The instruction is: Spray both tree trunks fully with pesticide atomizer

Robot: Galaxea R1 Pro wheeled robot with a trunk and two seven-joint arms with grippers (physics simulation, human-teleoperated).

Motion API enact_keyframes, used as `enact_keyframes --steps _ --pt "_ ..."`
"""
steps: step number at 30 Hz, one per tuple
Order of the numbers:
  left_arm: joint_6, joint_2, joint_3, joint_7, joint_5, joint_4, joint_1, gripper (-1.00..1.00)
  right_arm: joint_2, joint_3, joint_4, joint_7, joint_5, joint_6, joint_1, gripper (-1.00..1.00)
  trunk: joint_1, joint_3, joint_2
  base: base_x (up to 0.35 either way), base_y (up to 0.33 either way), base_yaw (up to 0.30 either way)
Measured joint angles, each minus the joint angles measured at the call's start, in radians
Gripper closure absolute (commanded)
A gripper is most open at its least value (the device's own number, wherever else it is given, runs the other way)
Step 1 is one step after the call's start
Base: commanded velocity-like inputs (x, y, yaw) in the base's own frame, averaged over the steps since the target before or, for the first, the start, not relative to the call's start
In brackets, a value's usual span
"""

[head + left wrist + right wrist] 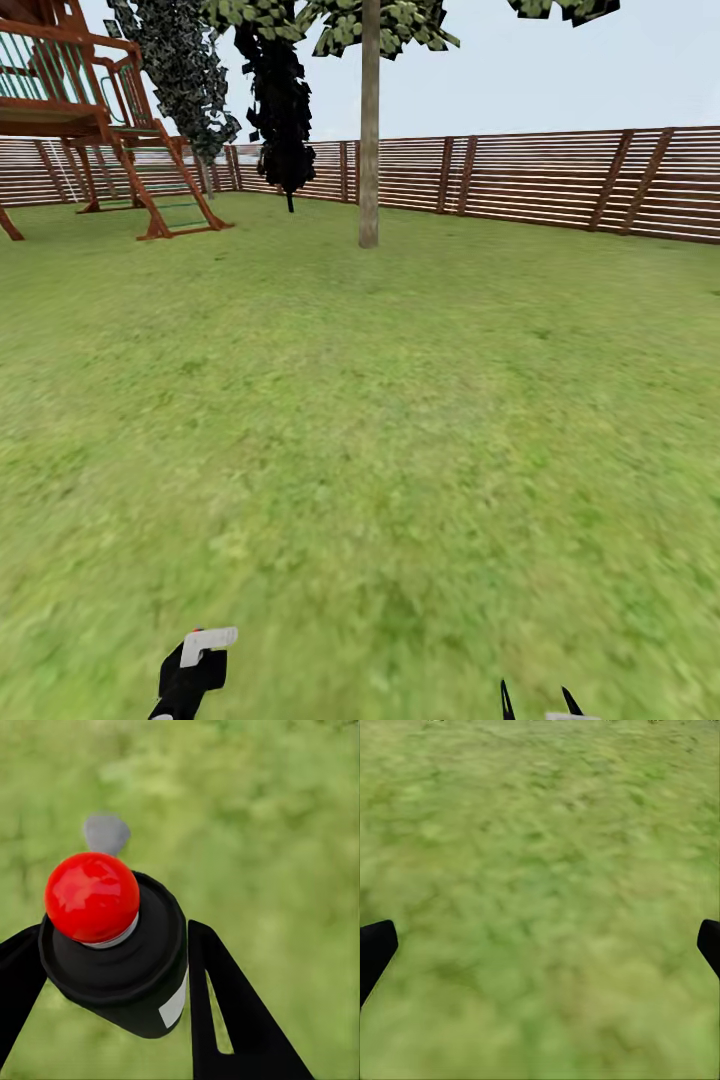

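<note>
Atomizer in hand — tree trunk dead ahead across the lawn

Head view: the tree trunk (369,130) stands well apart, straight ahead near the fence (560,180); the left pincer (192,672) carries the pesticide atomizer (207,645), nearer side for the spray. Left wrist: fingers (225,1012) closed on the dark bottle — red cap (91,897) up, grass (285,832) below. Right wrist: right pincer (540,945) wide open, holding nothing.

A fenced garden: lawn (400,420), slat fence (560,180), tree (369,130), playset (90,110).
</note>
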Motion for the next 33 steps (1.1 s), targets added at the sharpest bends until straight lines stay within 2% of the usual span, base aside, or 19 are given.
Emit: enact_keyframes --steps 33 --pt "0.000 0.000 0.000 0.000 0.000 0.002 0.000 1.00 0.000 0.000 -0.001 0.000 0.000 0.000 0.000 -1.00 0.000 0.000 0.000 0.340 0.000 0.000"
